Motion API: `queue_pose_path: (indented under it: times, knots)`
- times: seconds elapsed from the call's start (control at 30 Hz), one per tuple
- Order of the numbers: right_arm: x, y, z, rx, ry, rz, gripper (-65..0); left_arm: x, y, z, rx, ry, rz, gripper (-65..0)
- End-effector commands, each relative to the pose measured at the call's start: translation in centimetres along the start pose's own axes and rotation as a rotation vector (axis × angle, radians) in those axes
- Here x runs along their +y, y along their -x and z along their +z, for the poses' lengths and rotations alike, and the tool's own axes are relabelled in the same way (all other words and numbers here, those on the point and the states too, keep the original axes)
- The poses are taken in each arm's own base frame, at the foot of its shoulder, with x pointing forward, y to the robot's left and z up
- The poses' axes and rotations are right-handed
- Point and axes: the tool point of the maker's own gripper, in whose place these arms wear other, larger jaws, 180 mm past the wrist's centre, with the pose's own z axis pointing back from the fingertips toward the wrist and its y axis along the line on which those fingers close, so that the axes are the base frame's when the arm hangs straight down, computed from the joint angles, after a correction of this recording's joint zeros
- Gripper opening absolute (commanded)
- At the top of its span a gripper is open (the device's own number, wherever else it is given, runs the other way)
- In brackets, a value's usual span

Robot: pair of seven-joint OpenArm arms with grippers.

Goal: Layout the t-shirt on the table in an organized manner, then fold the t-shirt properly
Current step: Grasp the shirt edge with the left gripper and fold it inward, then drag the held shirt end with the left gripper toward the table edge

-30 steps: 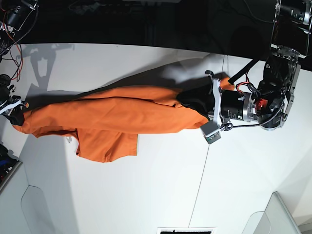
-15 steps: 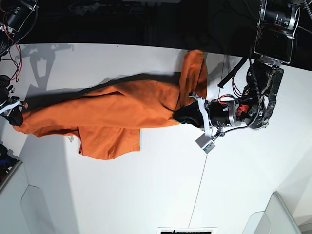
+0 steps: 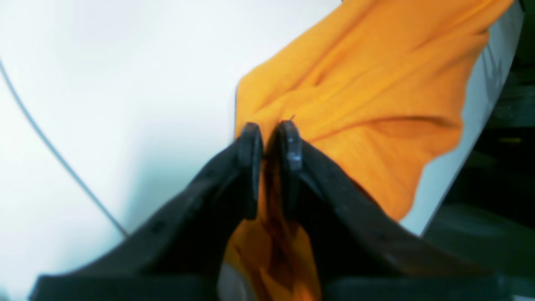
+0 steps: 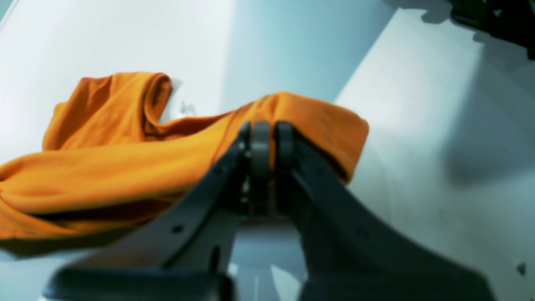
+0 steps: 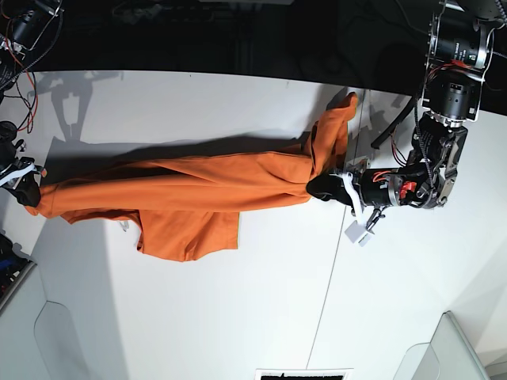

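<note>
T-shirt stretched between pincers: left pincer pinching one end, right pincer clamping other

My base camera sits high over the table, looking almost straight down, taking in nearly the whole top from far off. In it the left arm shows on the right side, the right arm at the left edge.

My left wrist camera rides just behind the left gripper, very close, low to the surface, facing out along the fingers; focus is soft. It shares with base the bunched right end of the t-shirt and the thin dark seam.

My right wrist camera is mounted the same way behind the right gripper, close and low, sharing with base the shirt's left end.
</note>
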Motion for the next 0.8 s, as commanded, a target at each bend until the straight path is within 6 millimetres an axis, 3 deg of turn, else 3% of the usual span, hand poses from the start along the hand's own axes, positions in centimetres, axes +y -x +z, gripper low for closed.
queue_pose_path:
  times: [0.0, 0.07, 0.2, 0.4, 0.6, 0.67, 0.77]
  knots:
    - [-0.1, -2.3, 0.4, -0.063, -0.002, 0.021, -65.0, -0.1, -1.6, 1.2, -0.030, 0.012, -0.017, -52.0]
    - [0.1, -2.3, 0.4, -0.067, -0.014, 0.012, -63.0, -1.1, -1.8, 1.8, -0.023, 0.056, -0.014, -49.4]
    - [1.0, -2.4, 0.5, -0.070, -0.067, -0.029, -48.3, -3.3, -3.0, 3.1, -0.014, 0.106, -0.088, -44.7]
    - [1.0, -2.4, 0.5, -0.071, -0.068, -0.030, -48.0, -7.6, -4.6, 5.6, -0.030, 0.121, -0.318, -43.8]
    - [0.9, -2.3, 0.4, -0.067, -0.058, -0.022, -48.0, -13.1, -3.6, 6.4, -0.053, 0.099, -0.572, -43.1]
    - [0.8, -2.2, 0.4, -0.062, -0.052, -0.018, -48.0, -13.4, -2.8, 6.2, -0.059, 0.065, -0.611, -40.3]
    - [0.4, -1.9, 0.4, -0.046, -0.031, -0.002, -48.0, -12.0, -2.4, 5.7, -0.086, -0.017, -0.633, -36.8]
